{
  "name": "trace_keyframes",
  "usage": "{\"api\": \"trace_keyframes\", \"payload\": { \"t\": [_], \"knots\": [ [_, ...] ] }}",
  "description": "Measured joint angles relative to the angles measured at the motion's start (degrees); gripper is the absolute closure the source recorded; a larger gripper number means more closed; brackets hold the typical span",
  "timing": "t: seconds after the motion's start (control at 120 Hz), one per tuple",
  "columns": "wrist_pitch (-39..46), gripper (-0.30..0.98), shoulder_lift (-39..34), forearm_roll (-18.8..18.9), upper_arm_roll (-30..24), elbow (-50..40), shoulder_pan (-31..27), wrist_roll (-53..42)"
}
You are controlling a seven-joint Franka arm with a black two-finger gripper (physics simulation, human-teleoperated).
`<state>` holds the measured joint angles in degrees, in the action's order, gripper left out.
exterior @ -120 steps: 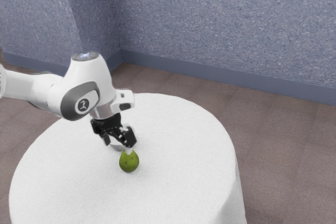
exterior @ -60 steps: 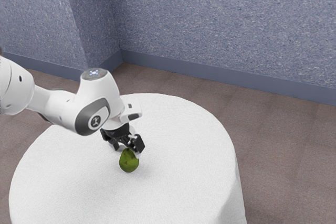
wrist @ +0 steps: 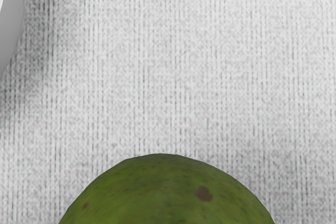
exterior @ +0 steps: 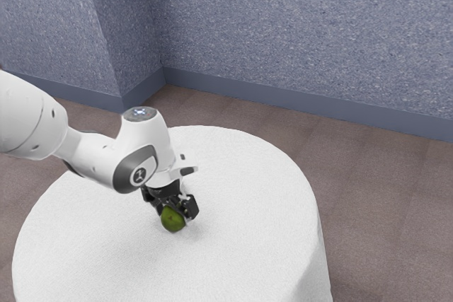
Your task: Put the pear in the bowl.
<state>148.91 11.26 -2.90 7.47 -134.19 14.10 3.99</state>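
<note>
In the exterior view my gripper is down around the green pear, which stands on the table. Its fingers are spread apart, with the pear between them and the one toward the exterior view's right beside it. From the wrist camera, the rounded, brown-spotted top of the pear appears just under the hand. A smooth, pale curved wall, the side of the white bowl, stands a short way from the pear. The hand and arm hide most of the bowl in the exterior view.
The round table has a white cloth, and its edge curves down toward the exterior view's right. Behind it are the brown floor and a blue-grey wall. The bowl's side is close to the hand.
My hand has come down and toward the exterior view's right, from above the pear to around it. The pear has stayed where it was.
</note>
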Motion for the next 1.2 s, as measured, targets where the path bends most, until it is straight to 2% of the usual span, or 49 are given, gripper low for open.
{"api": "trace_keyframes", "payload": {
  "t": [0.275,0.617,0.758,1.008,1.2],
  "knots": [
    [0.0,0.18,-0.4,-0.2,0.0,0.2,0.1,0.3],
    [-0.6,0.33,-1.1,0.1,0.3,0.6,-0.2,1.0],
    [-2.0,0.43,-2.4,0.6,0.4,2.1,-0.3,1.7],
    [-7.5,0.41,-5.4,2.0,2.9,6.7,-0.7,3.0],
    [-11.3,0.41,-3.7,2.8,6.9,11.6,-1.5,2.8]
  ]
}}
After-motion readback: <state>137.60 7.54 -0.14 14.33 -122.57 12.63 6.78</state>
